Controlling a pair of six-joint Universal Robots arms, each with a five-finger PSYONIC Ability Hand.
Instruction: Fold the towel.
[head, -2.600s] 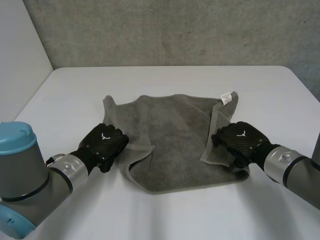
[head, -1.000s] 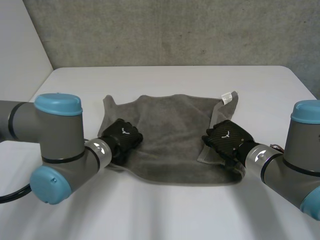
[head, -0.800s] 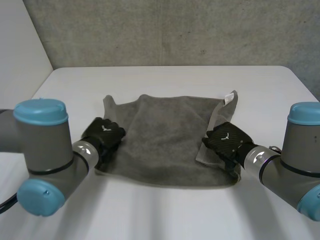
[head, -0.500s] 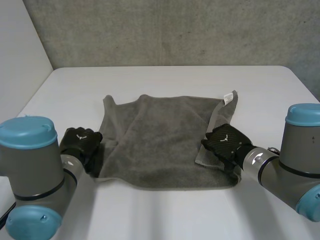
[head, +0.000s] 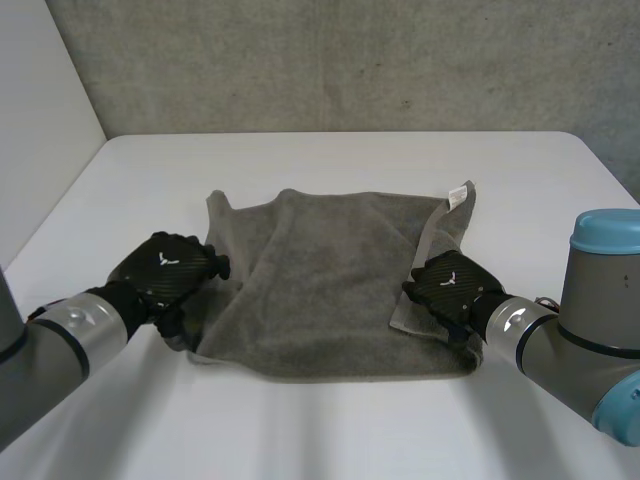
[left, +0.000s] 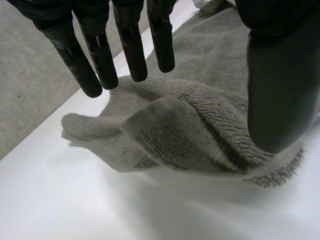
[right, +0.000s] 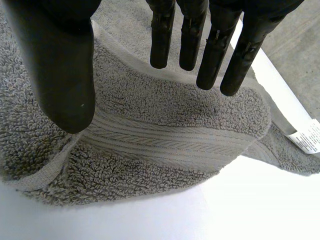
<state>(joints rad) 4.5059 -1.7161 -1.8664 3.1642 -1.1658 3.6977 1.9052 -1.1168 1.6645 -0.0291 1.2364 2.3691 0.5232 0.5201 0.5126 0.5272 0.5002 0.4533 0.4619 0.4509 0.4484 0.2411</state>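
A grey towel (head: 330, 280) lies spread on the white table (head: 330, 430), and its right edge is folded over in a narrow strip. My left hand (head: 165, 275) sits at the towel's near left corner. In the left wrist view its fingers (left: 132, 45) are straight and its thumb stands apart over the rumpled corner (left: 200, 125), gripping nothing. My right hand (head: 450, 283) rests on the folded strip near the towel's near right corner. The right wrist view shows straight fingers (right: 210, 45) and a spread thumb above the towel's woven band (right: 175, 137), with no cloth pinched.
A white label (head: 453, 195) sticks up at the towel's far right corner, and it is also seen past my right fingertips as the label (right: 307, 135). Bare table lies on all sides of the towel. A grey wall (head: 330, 60) stands behind the table's far edge.
My left hand moved a little leftward at the towel's near left corner, drawing that corner out but leaving it rumpled, and its fingers opened. The right hand has stayed on the right edge.
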